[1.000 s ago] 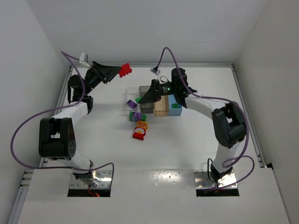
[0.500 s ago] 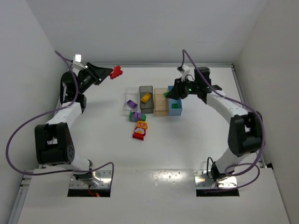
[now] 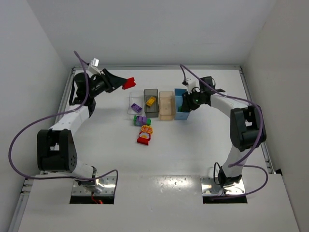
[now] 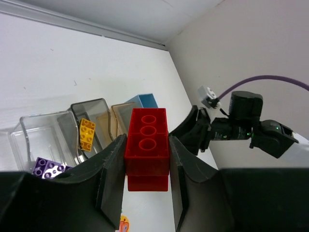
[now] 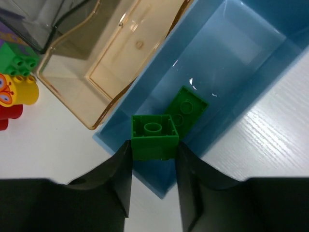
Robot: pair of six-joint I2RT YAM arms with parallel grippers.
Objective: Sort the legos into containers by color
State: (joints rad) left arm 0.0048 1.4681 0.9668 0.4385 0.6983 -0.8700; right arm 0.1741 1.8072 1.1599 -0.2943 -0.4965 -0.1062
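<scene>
We see left gripper (image 4: 145, 159) clamped on red brick (image 4: 147, 140), raised left of clear bin (image 3: 133, 98); right gripper (image 5: 153, 147) pinches green brick (image 5: 154, 131) over edge of light blue bin (image 5: 231, 53); second green brick (image 5: 189, 107) lies inside. Near clear bin lie loose legos (image 3: 144, 129).

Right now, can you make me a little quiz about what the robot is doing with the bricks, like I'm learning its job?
1. True or false: the left pincer is holding a yellow brick.
2. The right pincer holds a green brick. Which bin is it hanging at the edge of? A the clear bin, B the tan bin, C the blue bin.
3. Fill the gap: the grey bin has one ____ brick in it.

Key
1. False: it holds a red brick.
2. C.
3. Yellow: one yellow brick.
</scene>
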